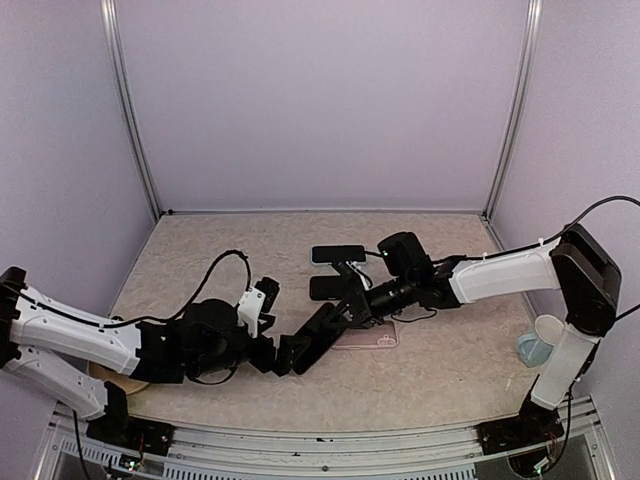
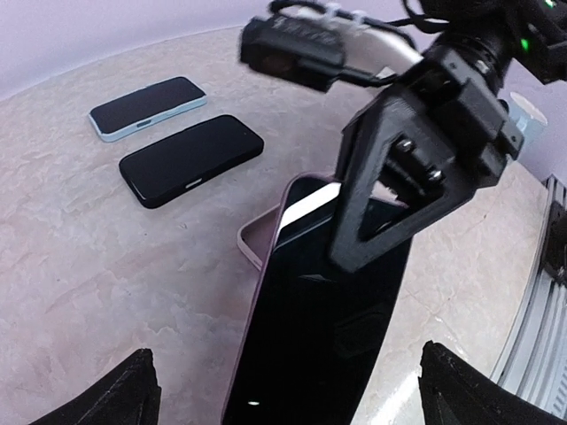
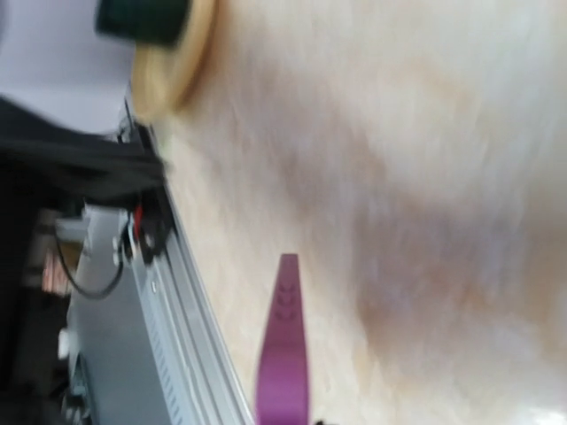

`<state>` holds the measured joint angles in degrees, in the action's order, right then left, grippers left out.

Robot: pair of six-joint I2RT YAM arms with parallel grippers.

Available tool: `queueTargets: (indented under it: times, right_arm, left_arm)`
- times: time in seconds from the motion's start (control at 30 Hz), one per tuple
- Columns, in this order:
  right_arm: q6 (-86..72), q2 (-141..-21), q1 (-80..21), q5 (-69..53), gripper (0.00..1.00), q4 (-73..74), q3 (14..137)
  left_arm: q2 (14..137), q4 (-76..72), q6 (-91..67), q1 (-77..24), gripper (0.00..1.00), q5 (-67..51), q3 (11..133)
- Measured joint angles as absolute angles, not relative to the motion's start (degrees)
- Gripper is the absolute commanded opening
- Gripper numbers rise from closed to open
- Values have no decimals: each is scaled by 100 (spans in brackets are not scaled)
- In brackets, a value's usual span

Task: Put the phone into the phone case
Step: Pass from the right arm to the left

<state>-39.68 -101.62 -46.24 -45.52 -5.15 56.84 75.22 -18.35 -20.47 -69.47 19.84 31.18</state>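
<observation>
A phone (image 2: 319,336) with a black screen and purple edge hangs tilted above the table, its upper end over the pale pink phone case (image 2: 257,241). My right gripper (image 1: 345,312) is shut on that upper end; its black fingers (image 2: 403,190) clamp the screen. In the blurred right wrist view only the phone's purple edge (image 3: 283,350) shows. My left gripper (image 2: 301,394) is open wide, with its fingertips (image 2: 133,394) either side of the phone's lower end and apart from it. From above, the case (image 1: 378,340) lies flat just right of the phone (image 1: 318,340).
Two more phones lie behind the case, a black one (image 2: 190,159) and a light blue one (image 2: 146,108). A paper cup (image 1: 538,342) stands by the right arm's base. A tan disc (image 1: 112,378) lies under the left arm. The metal front rail (image 1: 330,445) edges the table.
</observation>
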Motion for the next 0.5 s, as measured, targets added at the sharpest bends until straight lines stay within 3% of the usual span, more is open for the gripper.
queueTargets:
  times: [0.27,0.5]
  right_arm:
    - [-3819,-9011,-4410,-3992,0,-1035,5240]
    - [-4010,-8530,-4340,-3852,0,-2025,4615]
  left_arm:
    - [7046,-2571,-3046,-6049,99,871,2436]
    - [6973,-3245,-3594,-5841,99,137,2346]
